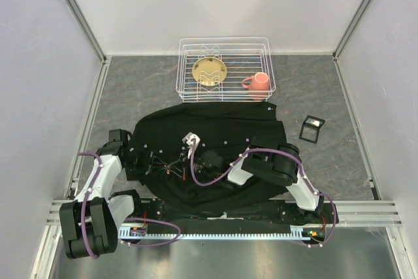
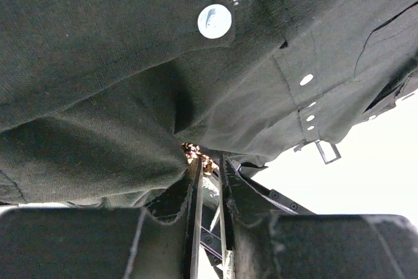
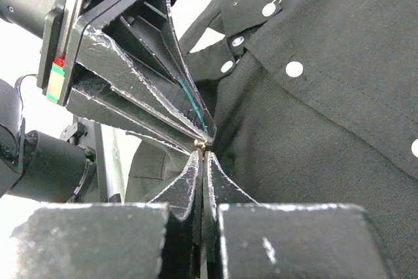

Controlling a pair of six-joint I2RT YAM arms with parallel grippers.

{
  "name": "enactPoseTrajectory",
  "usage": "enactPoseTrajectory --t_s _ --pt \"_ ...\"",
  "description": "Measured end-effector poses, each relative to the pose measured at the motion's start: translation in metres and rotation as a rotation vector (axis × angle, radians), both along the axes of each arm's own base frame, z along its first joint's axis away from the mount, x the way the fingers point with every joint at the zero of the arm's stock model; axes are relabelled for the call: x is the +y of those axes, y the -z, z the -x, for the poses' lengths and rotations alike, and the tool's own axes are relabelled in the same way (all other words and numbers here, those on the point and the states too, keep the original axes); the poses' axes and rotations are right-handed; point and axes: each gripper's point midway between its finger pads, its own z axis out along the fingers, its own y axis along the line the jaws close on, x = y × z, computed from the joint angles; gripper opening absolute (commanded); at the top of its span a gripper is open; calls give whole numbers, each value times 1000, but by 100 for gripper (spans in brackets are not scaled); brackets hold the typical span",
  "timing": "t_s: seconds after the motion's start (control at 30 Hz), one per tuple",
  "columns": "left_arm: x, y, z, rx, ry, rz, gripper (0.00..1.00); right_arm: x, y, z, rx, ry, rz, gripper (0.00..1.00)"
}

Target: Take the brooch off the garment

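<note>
The garment (image 1: 215, 119) is a black shirt with white buttons, spread on the table; it fills the left wrist view (image 2: 98, 63) and the right wrist view (image 3: 326, 129). The brooch (image 2: 198, 155) shows as a small golden ornament against the cloth, between my left fingertips. In the right wrist view a tiny golden bit of the brooch (image 3: 203, 143) sits where both grippers' tips meet. My left gripper (image 2: 208, 161) is shut on it. My right gripper (image 3: 203, 155) is shut, pinching the same golden bit. Both grippers meet over the shirt's left part.
A white wire rack (image 1: 183, 89) at the back holds a golden plate (image 1: 209, 70) and a pink mug (image 1: 258, 83). A small black frame (image 1: 312, 129) lies right of the shirt. A white cable fitting of my own shows near the grippers.
</note>
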Motion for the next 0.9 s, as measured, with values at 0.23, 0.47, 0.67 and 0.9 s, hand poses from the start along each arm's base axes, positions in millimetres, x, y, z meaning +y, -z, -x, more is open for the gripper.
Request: enactPoseTrajectory --t_s 0.23,0.47,0.67,0.9 --pt "0 4 4 14 -1 -1 9 0 5 4 -2 -26 8 0" --pt "-2 6 8 27 1 6 4 -5 7 7 -8 -29 8 0" --pt "-2 4 9 22 2 8 2 -7 2 8 -11 -23 2 0" --pt "-2 -1 8 -16 3 2 16 -6 -2 6 -14 -11 -9 0"
